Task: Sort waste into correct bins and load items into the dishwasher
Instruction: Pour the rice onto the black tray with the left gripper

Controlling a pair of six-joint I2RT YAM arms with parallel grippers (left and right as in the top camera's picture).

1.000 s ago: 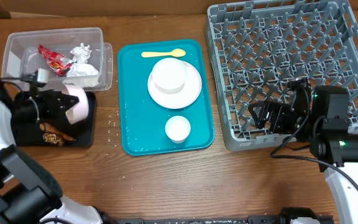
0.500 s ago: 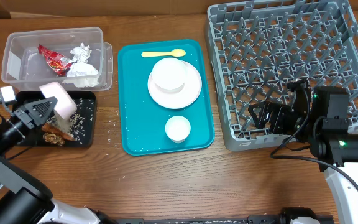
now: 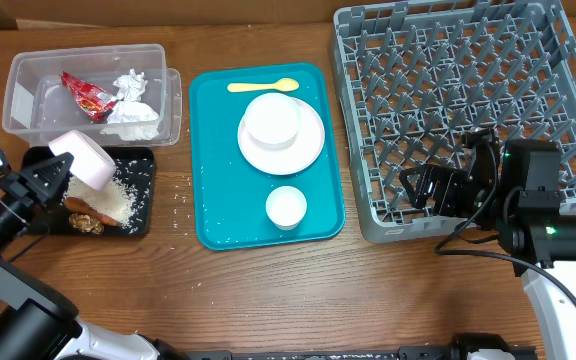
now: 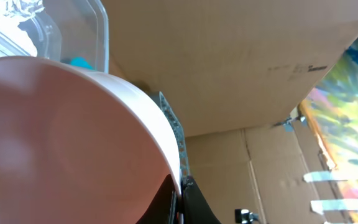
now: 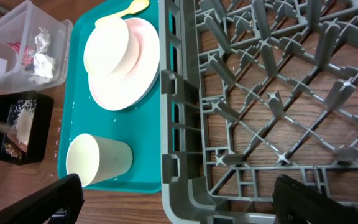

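My left gripper (image 3: 56,172) is shut on the rim of a pale pink bowl (image 3: 84,158) and holds it tilted over the black tray (image 3: 140,158). White rice (image 3: 120,200) lies heaped in the tray beside brown food scraps (image 3: 83,221). In the left wrist view the bowl (image 4: 61,137) fills the lower left of the frame, with the jaws (image 4: 180,193) pinching its rim. The clear tub (image 3: 28,70) holds the red wrapper (image 3: 86,95) and tissue (image 3: 128,108). My right gripper (image 3: 438,190) is open and empty above the grey dish rack's (image 3: 468,90) front-left corner (image 5: 185,155).
The teal tray (image 3: 213,160) holds the yellow spoon (image 3: 263,86), the plate (image 3: 303,150) with a second bowl (image 3: 271,118) on it, and the cup (image 3: 286,207). The right wrist view shows the cup (image 5: 95,160) and plate (image 5: 129,81). Rice grains are scattered on the wood by the tray.
My left gripper has drawn the bowl leftwards and tipped it further. More rice now lies heaped in the black tray. The right arm has not moved.
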